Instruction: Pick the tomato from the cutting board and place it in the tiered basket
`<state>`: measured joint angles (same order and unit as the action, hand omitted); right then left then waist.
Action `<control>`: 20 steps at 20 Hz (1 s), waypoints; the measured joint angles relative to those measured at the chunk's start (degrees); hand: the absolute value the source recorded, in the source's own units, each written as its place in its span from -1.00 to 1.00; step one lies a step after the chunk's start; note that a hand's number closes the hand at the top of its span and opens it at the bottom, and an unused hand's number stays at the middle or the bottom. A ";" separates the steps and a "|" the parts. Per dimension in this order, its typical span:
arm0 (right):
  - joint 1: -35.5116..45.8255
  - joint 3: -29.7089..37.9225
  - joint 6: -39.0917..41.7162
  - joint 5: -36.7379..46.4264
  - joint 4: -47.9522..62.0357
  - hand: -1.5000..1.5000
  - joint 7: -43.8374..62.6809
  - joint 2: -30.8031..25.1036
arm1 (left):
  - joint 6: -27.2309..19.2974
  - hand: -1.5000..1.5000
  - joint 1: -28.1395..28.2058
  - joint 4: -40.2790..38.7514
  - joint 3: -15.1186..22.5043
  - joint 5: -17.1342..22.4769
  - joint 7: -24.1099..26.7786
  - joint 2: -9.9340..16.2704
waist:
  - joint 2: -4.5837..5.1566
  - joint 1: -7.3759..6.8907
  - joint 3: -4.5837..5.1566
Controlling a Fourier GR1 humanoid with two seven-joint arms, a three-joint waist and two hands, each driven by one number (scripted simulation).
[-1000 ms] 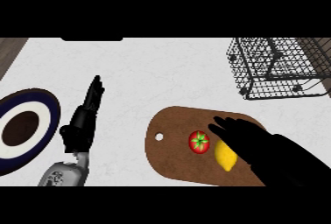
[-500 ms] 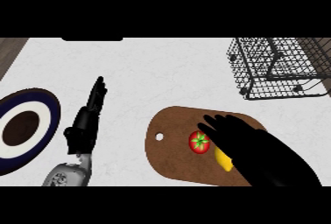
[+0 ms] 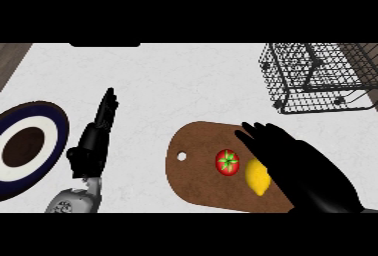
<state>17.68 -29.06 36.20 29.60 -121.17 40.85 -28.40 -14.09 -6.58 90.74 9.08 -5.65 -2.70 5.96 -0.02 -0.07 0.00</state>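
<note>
Your tomato (image 3: pixel 227 162) lay on the board (image 3: pixel 199 175), a little left of its middle, with its green star-shaped calyx facing up at you. It looked slightly taller than wide in the head view, so its longer side ran up and down the frame. A lemon (image 3: pixel 258 177) sat just right of it, touching or nearly so, partly covered by your right hand (image 3: pixel 295 162).

That hand came in from the lower right and lay over the right part of the board, fingers (image 3: pixel 251 137) stretched out and pointing up-left, uncurled and holding nothing. The tomato was just left of the fingers, beside their lower edge; you could not tell whether they touched it.

Your left hand (image 3: pixel 94 142) rested at the left over the bare counter (image 3: pixel 177 85), fingers straight and pointing up the frame, also empty. A dark-rimmed plate (image 3: pixel 44 125) lay at the left edge. The wire basket (image 3: pixel 317 77) stood at the upper right, well apart from the tomato
</note>
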 measured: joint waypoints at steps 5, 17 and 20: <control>-2.06 0.58 -0.95 4.67 5.13 -1.00 -4.41 2.39 | 0.51 0.00 -1.70 -0.27 -0.97 -0.56 -1.56 -0.49 | 0.03 0.00 -0.01; -6.34 3.76 0.67 9.94 8.05 -1.00 -13.15 7.28 | 2.40 0.00 -0.89 -1.52 -3.10 -1.06 0.70 -1.59 | 0.01 0.03 0.00; -6.04 4.16 1.29 11.62 10.00 -1.00 -14.79 8.83 | 3.12 0.00 -0.16 -0.40 -3.38 -1.25 0.32 -1.48 | 0.01 -0.02 -0.01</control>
<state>11.64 -24.90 37.50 41.22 -111.17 26.06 -19.57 -10.97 -6.73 90.34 5.70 -6.90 -2.38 4.49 -0.02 -0.09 0.00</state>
